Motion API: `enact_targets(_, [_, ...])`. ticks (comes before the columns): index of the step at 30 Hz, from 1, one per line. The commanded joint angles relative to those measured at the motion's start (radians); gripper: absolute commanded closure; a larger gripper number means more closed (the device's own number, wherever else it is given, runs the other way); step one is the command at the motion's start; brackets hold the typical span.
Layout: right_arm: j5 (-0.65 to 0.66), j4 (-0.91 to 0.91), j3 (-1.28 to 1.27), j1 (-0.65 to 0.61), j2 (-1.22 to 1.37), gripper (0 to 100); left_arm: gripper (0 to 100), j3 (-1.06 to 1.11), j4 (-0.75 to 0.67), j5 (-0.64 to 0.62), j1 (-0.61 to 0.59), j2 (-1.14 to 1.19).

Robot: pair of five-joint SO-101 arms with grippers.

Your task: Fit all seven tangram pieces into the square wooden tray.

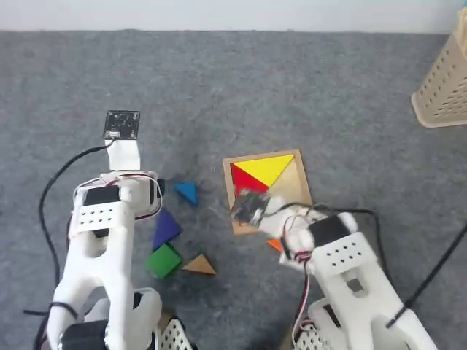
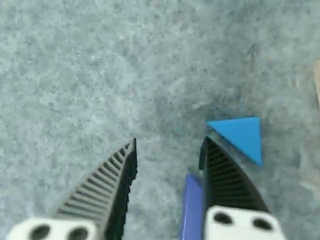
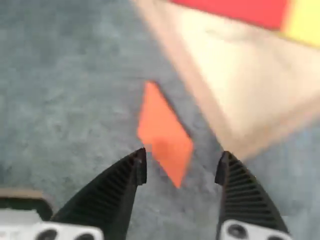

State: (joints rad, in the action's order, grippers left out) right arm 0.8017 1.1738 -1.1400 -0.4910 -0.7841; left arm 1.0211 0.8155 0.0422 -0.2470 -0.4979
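The right gripper (image 3: 182, 156) hangs with its jaws spread and empty, straddling the orange piece (image 3: 162, 132). That piece lies flat on the grey mat (image 1: 219, 87) just outside the wooden tray (image 3: 240, 100), beside its near corner. In the tray, the yellow triangle (image 1: 268, 168) sits along the far edge and the red triangle (image 1: 245, 180) along the side toward the left arm; the rest of the floor is bare. The left gripper (image 2: 169, 145), also spread and empty, is well away from the tray, with the blue triangle (image 2: 242, 135) just past one fingertip and the purple piece (image 2: 192, 205) beside that finger. The green square (image 1: 163, 260) and tan triangle (image 1: 199, 265) lie nearer the robot.

The orange piece is thin and flat, so the jaws may well skid over it or press it into the mat rather than catch its edges. It lies so near the tray's rim that the finger on that side could strike the wood, shove the tray and unsettle the two seated triangles.
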Motion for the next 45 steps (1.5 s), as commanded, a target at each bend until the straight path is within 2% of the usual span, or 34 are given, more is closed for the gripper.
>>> enact_targets(1, [0.081,0.019,-0.014,-0.102,-0.041,75.9,80,-0.004,-0.014,0.015,0.003,-0.031])
enact_targets(5, [0.192,0.016,-0.046,-0.111,-0.041,76.0,80,-0.004,-0.014,0.015,0.003,-0.031])
enact_targets(14, [0.525,0.013,-0.081,-0.015,-0.041,75.8,80,-0.004,-0.014,0.015,0.003,-0.031])
enact_targets(19, [0.614,0.012,-0.092,-0.012,-0.041,76.0,80,-0.004,-0.014,0.015,0.003,-0.031])
enact_targets(24, [0.623,0.008,-0.094,-0.012,-0.041,76.0,80,-0.004,-0.014,0.015,0.003,-0.031])
enact_targets(30, [0.585,-0.087,-0.127,-0.01,-0.041,76.0,80,-0.002,-0.014,0.015,0.003,-0.031])
enact_targets(45, [0.549,-0.085,-0.064,-0.01,-0.004,76.0,80,0.005,-0.017,0.015,0.005,-0.031])
